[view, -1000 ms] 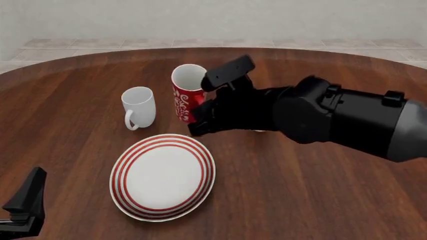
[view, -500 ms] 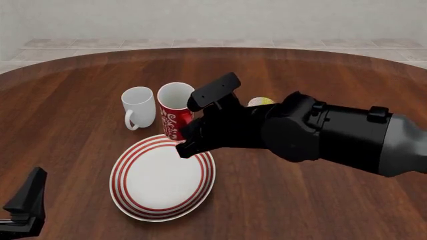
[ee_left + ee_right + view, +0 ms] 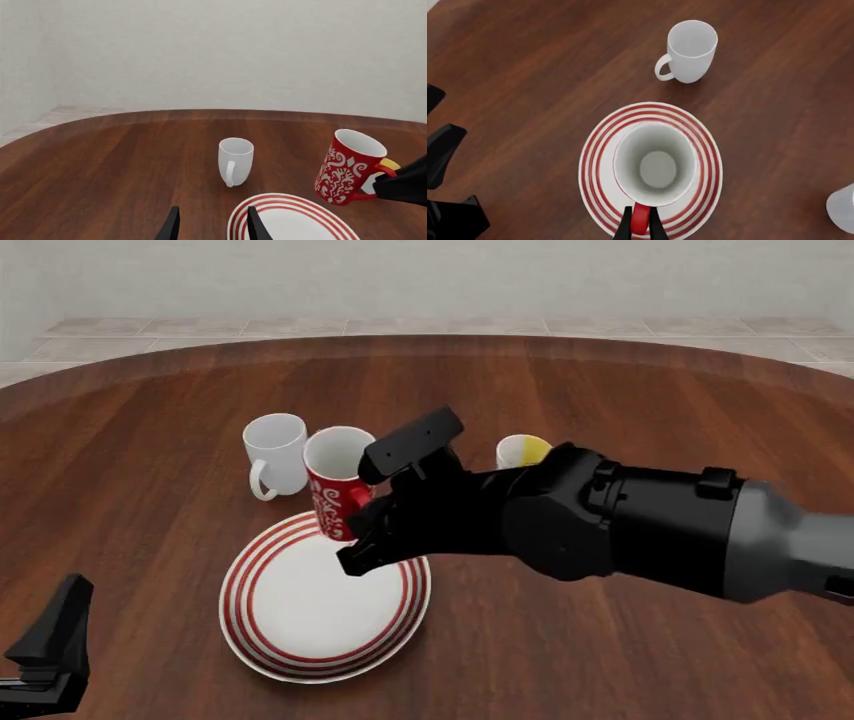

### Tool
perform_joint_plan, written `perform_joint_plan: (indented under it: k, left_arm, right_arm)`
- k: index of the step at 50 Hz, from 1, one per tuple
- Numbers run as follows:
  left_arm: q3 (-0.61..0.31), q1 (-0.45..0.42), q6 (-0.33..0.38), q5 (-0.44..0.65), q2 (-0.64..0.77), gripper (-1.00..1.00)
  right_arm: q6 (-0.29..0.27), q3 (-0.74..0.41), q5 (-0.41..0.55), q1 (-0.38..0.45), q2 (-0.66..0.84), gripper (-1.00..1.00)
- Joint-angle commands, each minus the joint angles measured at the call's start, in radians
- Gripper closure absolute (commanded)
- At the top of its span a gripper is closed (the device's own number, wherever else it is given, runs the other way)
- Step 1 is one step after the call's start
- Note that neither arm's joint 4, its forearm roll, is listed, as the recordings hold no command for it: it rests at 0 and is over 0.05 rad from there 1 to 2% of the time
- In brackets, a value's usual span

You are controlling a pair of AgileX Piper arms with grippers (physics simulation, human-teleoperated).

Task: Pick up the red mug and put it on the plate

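Observation:
The red mug [image 3: 334, 490], with white patterning and a white inside, hangs tilted just above the far rim of the plate [image 3: 248, 585]. My right gripper [image 3: 363, 532] is shut on its handle; in the right wrist view the fingertips [image 3: 639, 229] pinch the red handle, with the mug [image 3: 657, 162] over the red-ringed plate [image 3: 595, 165]. The left wrist view shows the mug [image 3: 347, 167] clear of the plate [image 3: 293, 217]. My left gripper [image 3: 212, 230] is open and empty, low at the near left [image 3: 51, 645].
A plain white mug [image 3: 276, 453] stands just left of the red mug and behind the plate. A white mug with a yellow inside [image 3: 522, 452] stands behind my right arm. The round wooden table [image 3: 641, 640] ends in a curved far edge.
My right gripper has carried the red mug toward me and to the left, lower, from behind the plate to over its far rim. The yellow-inside mug came into view. The left arm has not moved.

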Motion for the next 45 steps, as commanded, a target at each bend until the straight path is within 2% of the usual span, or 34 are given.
perform_joint_plan:
  k: [1, 45]
  left_arm:
    - [0.002, 0.002, -0.003, -0.001, 0.0, -1.0]
    - [-0.003, 0.003, -0.002, -0.001, 0.0, -1.0]
  right_arm:
    - [0.035, 0.011, -0.023, 0.024, 0.037, 1.0]
    - [0.071, 0.023, -0.053, 0.01, 0.105, 1.0]
